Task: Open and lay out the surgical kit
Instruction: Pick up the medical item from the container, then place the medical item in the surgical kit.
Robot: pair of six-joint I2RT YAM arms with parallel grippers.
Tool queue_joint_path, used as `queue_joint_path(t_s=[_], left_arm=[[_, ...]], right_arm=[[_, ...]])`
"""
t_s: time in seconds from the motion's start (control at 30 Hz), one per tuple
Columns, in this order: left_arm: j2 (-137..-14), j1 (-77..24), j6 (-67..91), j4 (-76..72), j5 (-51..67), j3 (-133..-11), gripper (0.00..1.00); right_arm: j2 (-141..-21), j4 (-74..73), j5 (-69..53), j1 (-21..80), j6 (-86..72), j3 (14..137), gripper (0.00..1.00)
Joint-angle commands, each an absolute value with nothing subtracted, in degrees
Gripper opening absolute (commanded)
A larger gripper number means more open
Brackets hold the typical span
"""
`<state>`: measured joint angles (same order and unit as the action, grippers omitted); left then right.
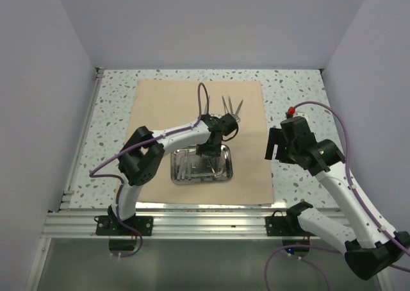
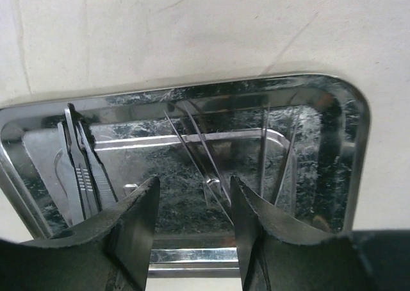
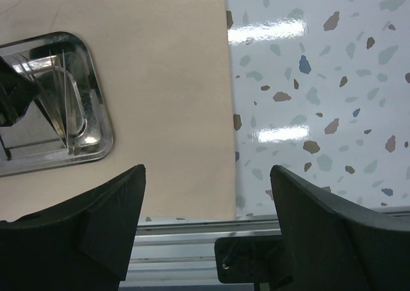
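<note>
The tan cloth wrap point(image 1: 166, 105) lies spread flat on the table. The steel tray point(image 1: 227, 169) sits on its near middle. My left gripper point(image 1: 208, 151) hangs low over the tray's far edge, jaws open and empty. In the left wrist view my gripper point(image 2: 194, 191) is above slim tweezers point(image 2: 192, 140) in the tray point(image 2: 359, 131), with a cluster of instruments point(image 2: 83, 169) at the left and another point(image 2: 282, 156) at the right. Several slim instruments point(image 1: 232, 106) lie on the cloth beyond the tray. My right gripper point(image 1: 277, 147) is open and empty over the cloth's right edge.
The speckled tabletop point(image 3: 320, 79) shows right of the cloth point(image 3: 166, 79). An aluminium rail point(image 3: 186, 246) runs along the near edge. The tray's corner point(image 3: 96, 131) appears in the right wrist view. Walls close in the table on the left, right and back.
</note>
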<state>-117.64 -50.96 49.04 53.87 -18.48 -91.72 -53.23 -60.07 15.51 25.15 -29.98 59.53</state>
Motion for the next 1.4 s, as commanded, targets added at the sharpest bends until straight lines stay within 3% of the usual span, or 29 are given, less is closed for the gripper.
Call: queue_joint_path(t_s=[0.0, 0.3, 0.43, 0.63, 0.87, 1.07, 1.17, 1.37], left_arm=[[-117.6, -49.92, 50.45, 50.63, -17.14, -88.69, 0.49], [-120.4, -47.99, 48.78, 45.7, -13.1, -86.48, 0.23], [-120.94, -46.85, 47.55, 45.53, -12.31, -86.84, 0.0], [-117.69, -45.09, 44.92, 49.21, -15.37, -90.17, 0.0], [-116.71, -42.1, 39.56, 56.5, -18.98, -106.57, 0.0], [-126.37, -37.27, 34.37, 58.54, -17.49, -125.4, 0.0], [-131.65, -35.07, 31.56, 55.39, -16.61, -131.91, 0.0], [-136.31, -31.03, 26.9, 41.96, -14.15, -131.31, 0.0]], right_arm=[[-53.09, -61.35, 15.82, 25.31, -30.32, 60.03, 0.82], [-55.02, -60.74, 15.56, 25.31, -30.32, 60.21, 0.82], [-56.34, -59.77, 15.38, 25.31, -30.5, 60.21, 0.82], [-58.88, -57.57, 15.03, 25.4, -31.38, 60.47, 0.82], [-61.96, -55.46, 15.2, 25.31, -32.52, 61.17, 0.82], [-64.07, -55.19, 16.34, 25.31, -32.7, 62.4, 0.82], [-65.12, -55.81, 17.31, 25.31, -32.7, 63.54, 0.81], [-66.71, -57.56, 18.46, 25.31, -32.61, 65.74, 0.82]])
